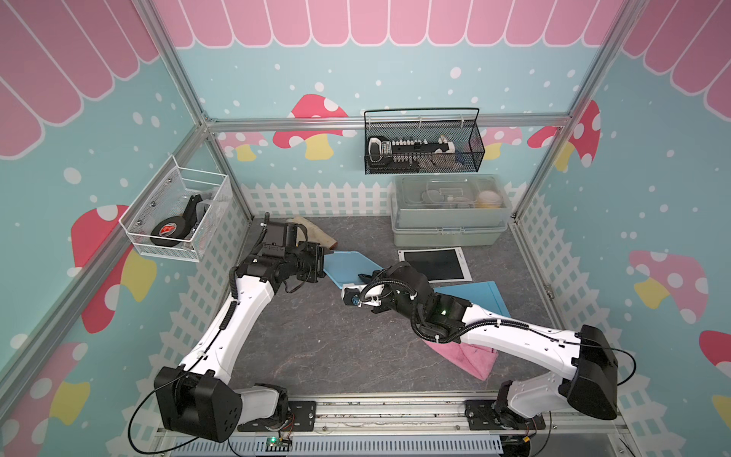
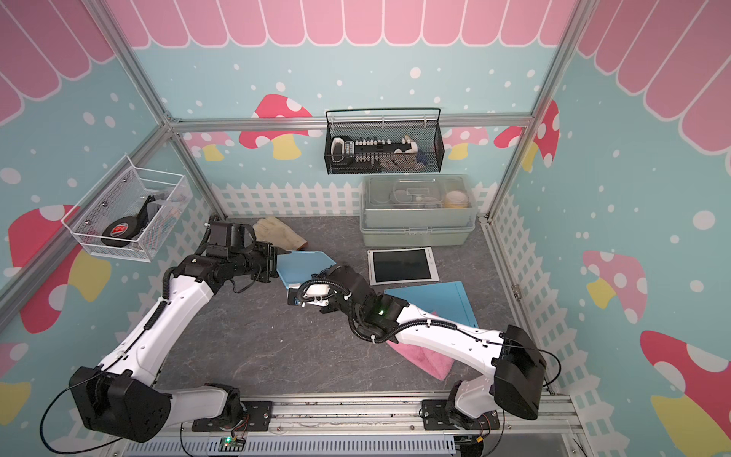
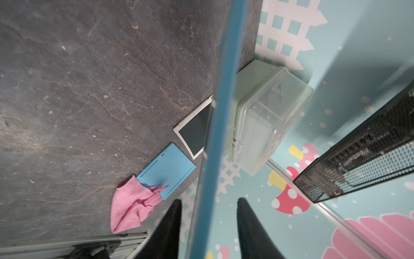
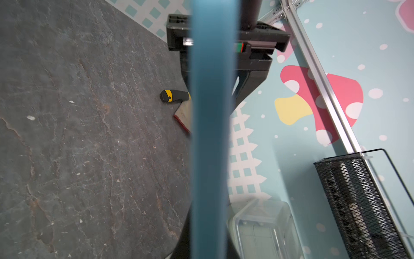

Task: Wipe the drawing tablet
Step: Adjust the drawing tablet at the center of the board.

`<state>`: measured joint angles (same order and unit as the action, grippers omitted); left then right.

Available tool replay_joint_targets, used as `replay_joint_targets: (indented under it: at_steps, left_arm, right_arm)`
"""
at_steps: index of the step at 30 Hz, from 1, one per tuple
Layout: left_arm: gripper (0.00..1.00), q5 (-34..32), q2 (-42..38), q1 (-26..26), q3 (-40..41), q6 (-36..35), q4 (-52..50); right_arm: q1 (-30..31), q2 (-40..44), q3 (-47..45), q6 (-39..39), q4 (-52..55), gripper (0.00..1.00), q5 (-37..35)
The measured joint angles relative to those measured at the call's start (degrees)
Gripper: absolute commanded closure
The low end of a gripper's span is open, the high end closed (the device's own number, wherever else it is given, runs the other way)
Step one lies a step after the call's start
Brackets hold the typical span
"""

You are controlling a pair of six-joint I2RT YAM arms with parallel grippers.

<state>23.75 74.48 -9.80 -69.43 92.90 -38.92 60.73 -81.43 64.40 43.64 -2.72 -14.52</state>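
Blue drawing tablet (image 1: 348, 267) hangs over the table (image 1: 316, 340) — right gripper (image 1: 360, 276) pinched shut on one corner, left gripper (image 1: 325, 259) straddling the opposite edge, gaps showing. Thin, stiff, probably slick: grip the rim.

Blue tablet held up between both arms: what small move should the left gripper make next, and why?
Probably close the left gripper fully on the held blue tablet: its fingers stand on either side of the edge with gaps, and only the right gripper, shut, holds the other end.
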Motion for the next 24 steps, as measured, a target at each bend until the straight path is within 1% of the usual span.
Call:
replay_joint_targets:
  at_steps: [1, 3, 4, 5, 7, 10, 13, 14, 16, 18, 19, 21, 24]
  left_arm:
    - [1.0, 0.09, -0.2, 0.0, 0.96, -0.28, 0.68]
    - [1.0, 0.11, -0.87, -0.11, 2.99, -0.57, 2.45]
    - [1.0, 0.07, -1.01, -0.13, 3.63, 0.02, 3.28]
    - [1.0, -0.13, -1.05, -0.07, 4.28, 0.48, 4.74]
    - [1.0, -0.72, -1.05, 0.17, 5.05, 1.05, 8.09]
    - [1.0, -1.7, -1.05, 0.83, 5.57, 1.25, 14.1]
    - [1.0, -3.04, -1.07, 1.18, 6.14, 1.16, 20.22]
    - [1.0, -3.67, -1.14, 1.18, 6.45, 0.96, 22.18]
    - [1.0, -5.07, -1.7, 1.14, 7.8, 0.33, 26.29]
    - [1.0, -7.3, -3.21, 0.87, 10.45, -0.39, 30.82]
    - [1.0, -8.57, -4.17, 0.66, 12.09, -0.68, 33.24]
    - [1.0, -11.47, -6.51, -0.17, 15.98, -1.42, 38.8]
    - [1.0, -14.62, -8.37, -1.7, 20.17, -2.34, 46.47]
  right_arm:
    - [0.15, 0.0, -0.17, 0.57, -0.81, 0.8, -1.29]
    - [0.2, 0.09, -0.28, 1.18, -2.97, 0.38, -3.69]
    - [0.37, 0.15, -0.28, 1.38, -4.33, 0.28, -4.37]
    - [0.81, 0.46, -0.28, 1.29, -5.38, 0.23, -5.31]
    - [1.49, 1.62, 0.0, 0.15, -5.29, 0.21, -6.67]
    - [1.73, 4.57, 3.02, -5.81, -0.87, 0.16, -9.09]
    - [0.59, 9.6, 6.23, -15.47, 4.0, 0.12, -10.73]
    - [-0.09, 11.69, 7.23, -19.78, 5.88, 0.12, -11.43]
    - [-1.77, 15.13, 8.96, -29.18, 9.6, 0.12, -12.15]
    - [-5.75, 19.04, 9.46, -43.28, 12.57, 0.14, -10.16]
    - [-7.5, 20.48, 8.85, -48.78, 12.68, 0.16, -8.76]
    - [-11.85, 23.93, 4.92, -63.87, 10.95, 0.19, -4.46]
    - [-13.11, 24.2, 0.11, -82.14, 6.62, 0.23, 1.81]
